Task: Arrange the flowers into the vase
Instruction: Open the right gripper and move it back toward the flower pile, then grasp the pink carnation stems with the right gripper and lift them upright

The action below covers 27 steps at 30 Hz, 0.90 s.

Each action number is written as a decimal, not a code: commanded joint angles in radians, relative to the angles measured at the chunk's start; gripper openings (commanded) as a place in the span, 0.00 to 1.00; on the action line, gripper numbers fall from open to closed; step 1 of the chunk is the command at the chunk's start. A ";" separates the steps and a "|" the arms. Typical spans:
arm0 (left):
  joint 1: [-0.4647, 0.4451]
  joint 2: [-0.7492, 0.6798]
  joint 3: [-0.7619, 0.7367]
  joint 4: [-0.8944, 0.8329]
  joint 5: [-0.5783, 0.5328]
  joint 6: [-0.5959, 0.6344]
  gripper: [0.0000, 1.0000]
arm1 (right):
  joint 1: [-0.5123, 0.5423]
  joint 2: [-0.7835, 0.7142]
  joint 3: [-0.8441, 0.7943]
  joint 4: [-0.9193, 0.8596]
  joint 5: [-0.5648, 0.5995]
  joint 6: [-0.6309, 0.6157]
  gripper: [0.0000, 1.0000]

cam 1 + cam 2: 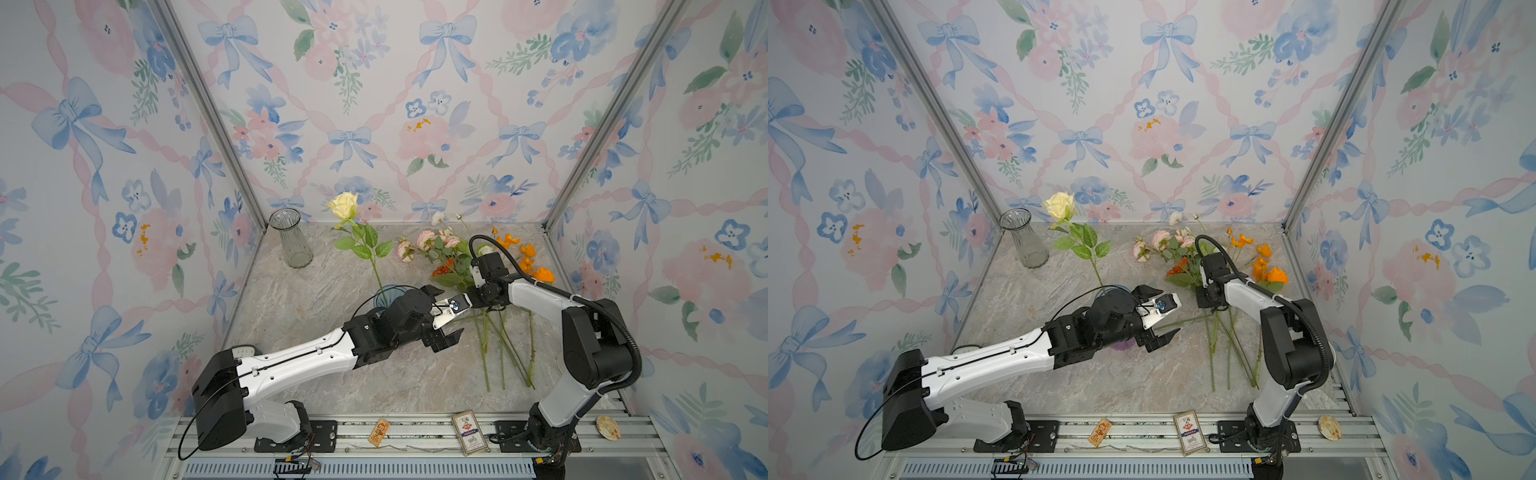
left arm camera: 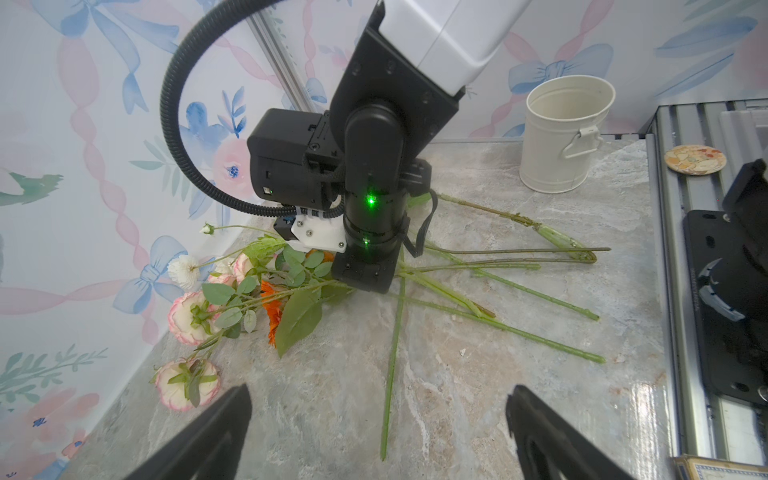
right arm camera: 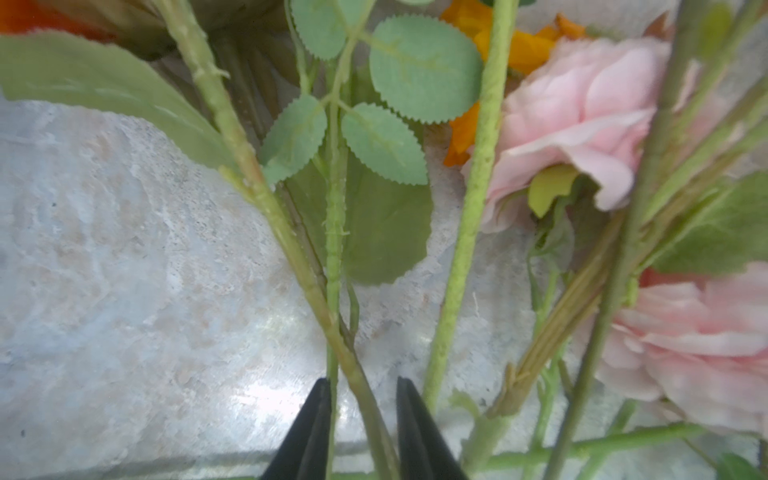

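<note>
Closely, right hand (image 3: pixel 362 384) straddles one stem (image 3: pixel 293 249) of the flowers (image 3: pixel 573 108) — grip unclear — its length running straight ahead; left hand (image 2: pixel 379 395) released.

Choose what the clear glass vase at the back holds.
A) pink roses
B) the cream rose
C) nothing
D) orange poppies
C: the clear vase stands empty. The cream rose rises apart from it on its own stem, and the other flowers lie in a pile on the table.
</note>
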 commanded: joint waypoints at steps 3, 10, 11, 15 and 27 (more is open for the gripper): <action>0.001 -0.014 -0.018 0.013 -0.001 0.016 0.98 | 0.002 0.042 0.047 -0.042 -0.017 -0.017 0.25; 0.000 -0.024 -0.020 0.014 -0.012 0.025 0.98 | 0.002 0.065 0.070 -0.053 -0.045 -0.031 0.17; 0.001 -0.026 -0.019 0.013 -0.012 0.025 0.98 | 0.003 0.068 0.072 -0.057 -0.046 -0.033 0.13; 0.001 -0.030 -0.020 0.014 -0.016 0.030 0.98 | 0.006 0.047 0.060 -0.049 -0.055 -0.045 0.00; 0.004 -0.061 -0.025 0.014 -0.045 0.049 0.98 | 0.013 -0.103 0.041 -0.061 -0.146 -0.083 0.00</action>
